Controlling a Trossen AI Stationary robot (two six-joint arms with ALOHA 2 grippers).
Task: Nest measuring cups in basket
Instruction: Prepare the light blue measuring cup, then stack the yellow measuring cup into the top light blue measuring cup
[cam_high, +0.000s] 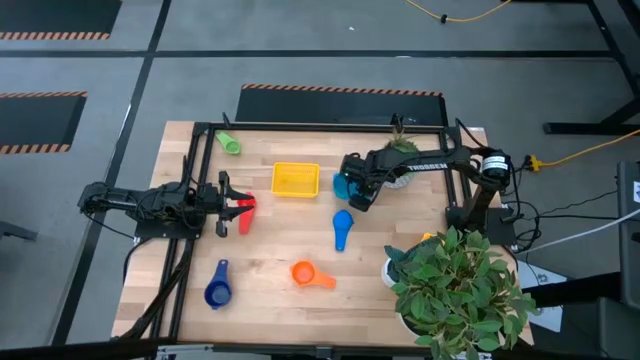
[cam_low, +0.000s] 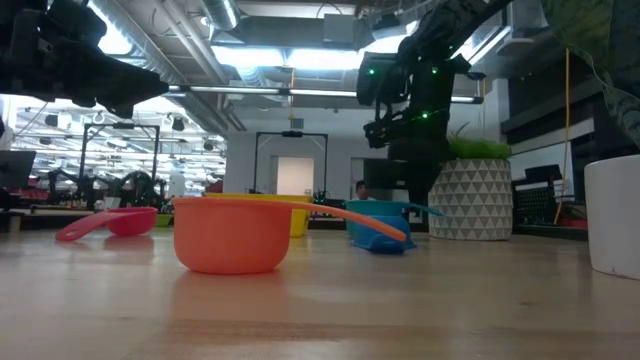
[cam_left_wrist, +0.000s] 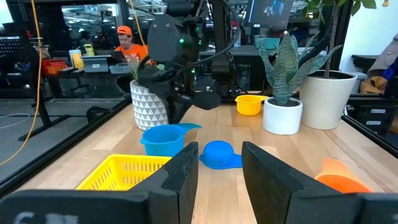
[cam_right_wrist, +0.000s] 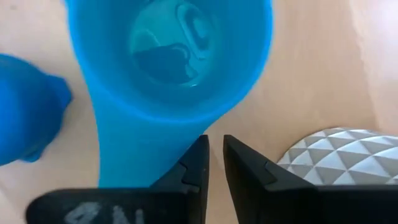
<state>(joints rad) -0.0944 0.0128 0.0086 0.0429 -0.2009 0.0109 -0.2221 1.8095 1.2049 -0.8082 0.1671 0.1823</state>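
your right gripper (cam_high: 352, 190) hangs over the light blue cup (cam_high: 343, 184), which sits upright on the desk (cam_high: 270, 295) just right of the yellow basket (cam_high: 295, 180). in the right wrist view the fingers are nearly together, a thin gap between them, above the cup's handle (cam_right_wrist: 134, 158); they look released rather than clamped on it, probably lined up with the handle because that flat tab is the easiest part to pinch.

the basket holds no cups, so by the look of it the nesting has not begun. the others lie scattered: the green cup (cam_high: 230, 143) at the far left corner, the red cup (cam_high: 245, 213) by your left gripper (cam_high: 226, 199), the dark blue cup (cam_high: 217, 288) and orange cup (cam_high: 309, 274) along the near edge, and the blue cup (cam_high: 342, 228) face down mid-desk.

your left gripper waits at the left side, fingers (cam_left_wrist: 180, 177) parted and holding nothing, pointed across the basket toward the work.

the patterned pot (cam_left_wrist: 149, 102) stands to the right and a little back of the light blue cup, away from the basket, so it is not in the way of a swing to the basket.
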